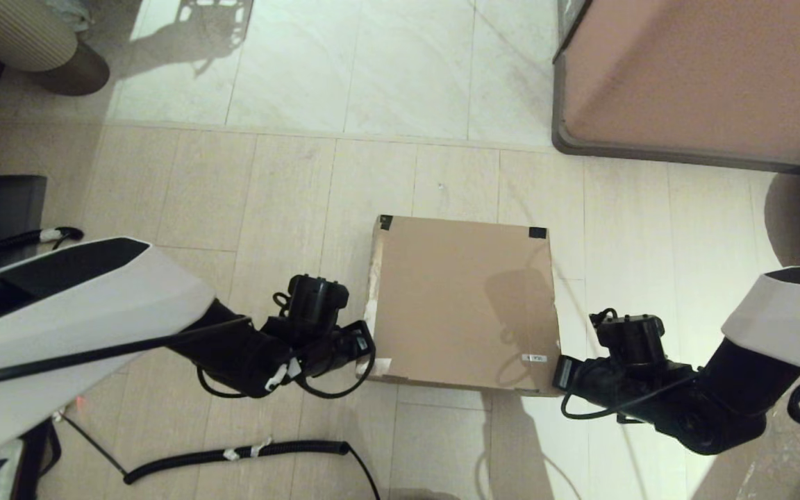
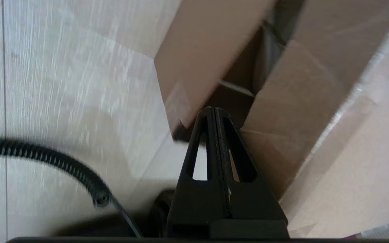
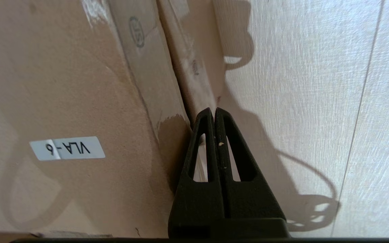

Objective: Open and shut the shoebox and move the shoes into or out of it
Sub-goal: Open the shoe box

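the shoebox [image 1: 464,303] is a plain brown cardboard box, almost square, sitting on the pale floor [image 1: 289,208] with its lid partly raised. two far corners of the lid have small bits of dark tape [image 1: 537,232]. the left claw [image 2: 214,113] has its two black fingers pressed together with the lid's thin edge between them, and its tip is right at the near left corner of the box, where a side flap gapes a little and it looks dark inside. the right claw [image 3: 213,113] is pinched tight too, holding the lid's edge, and its tip sits just beside the near right edge of the box. the box lies between the two claws. a small white label [image 3: 67,148] on the lid, close to the right claw, reads "vla-6". a curly black cable [image 1: 247,455] lies on the floor near the left claw.
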Robot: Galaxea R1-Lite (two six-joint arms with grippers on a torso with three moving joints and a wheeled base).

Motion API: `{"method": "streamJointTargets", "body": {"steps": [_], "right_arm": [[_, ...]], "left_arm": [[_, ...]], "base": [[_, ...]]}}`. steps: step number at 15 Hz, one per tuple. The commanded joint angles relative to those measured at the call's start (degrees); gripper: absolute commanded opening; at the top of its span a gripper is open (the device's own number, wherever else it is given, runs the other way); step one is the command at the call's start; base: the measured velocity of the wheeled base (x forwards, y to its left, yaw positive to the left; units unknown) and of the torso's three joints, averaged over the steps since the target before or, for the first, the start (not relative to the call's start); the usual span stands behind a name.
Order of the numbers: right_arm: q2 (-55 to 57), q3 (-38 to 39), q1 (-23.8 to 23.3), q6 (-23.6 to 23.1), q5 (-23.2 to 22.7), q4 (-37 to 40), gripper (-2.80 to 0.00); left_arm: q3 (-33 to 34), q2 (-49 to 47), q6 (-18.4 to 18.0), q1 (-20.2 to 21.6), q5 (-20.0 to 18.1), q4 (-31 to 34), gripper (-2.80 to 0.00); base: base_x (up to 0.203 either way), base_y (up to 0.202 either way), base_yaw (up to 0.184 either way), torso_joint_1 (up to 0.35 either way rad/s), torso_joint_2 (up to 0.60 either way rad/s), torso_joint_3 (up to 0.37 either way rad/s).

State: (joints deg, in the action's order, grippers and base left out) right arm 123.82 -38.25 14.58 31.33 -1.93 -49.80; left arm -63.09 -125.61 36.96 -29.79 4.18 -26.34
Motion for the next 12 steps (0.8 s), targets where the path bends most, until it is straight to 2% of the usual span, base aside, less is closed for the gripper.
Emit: {"method": "streamJointTargets", "body": {"steps": [1,3,7,10,12], "right_arm": [[-4.85,0.45,-0.04,1.19,-0.02,0.75,-2.8],[-7.53,-0.29,-0.12,2.63,-0.01,5.53,-2.8],[-11.52,-5.12,-0.08,14.89,-0.19,14.76,-2.8],[-13.04,-5.28,-0.08,19.17,-0.41,17.03,-2.8],[-13.88,-5.34,-0.08,22.7,-0.6,17.88,-2.8]], "left_arm": [[2.27,3.78,0.36,-0.25,-0.05,-0.11,-2.8],[3.85,5.51,0.79,-0.44,0.03,-0.06,-2.8],[3.87,7.89,0.92,-0.51,0.66,0.06,-2.8],[3.77,9.96,1.1,-0.49,0.89,0.38,-2.8],[2.75,11.32,3.45,-0.44,0.92,1.82,-2.8]], "base": [[0.0,0.0,0.0,0.0,0.0,0.0],[0.0,0.0,0.0,0.0,0.0,0.0],[0.0,0.0,0.0,0.0,0.0,0.0],[0.0,0.0,0.0,0.0,0.0,0.0],[0.0,0.0,0.0,0.0,0.0,0.0]]}}
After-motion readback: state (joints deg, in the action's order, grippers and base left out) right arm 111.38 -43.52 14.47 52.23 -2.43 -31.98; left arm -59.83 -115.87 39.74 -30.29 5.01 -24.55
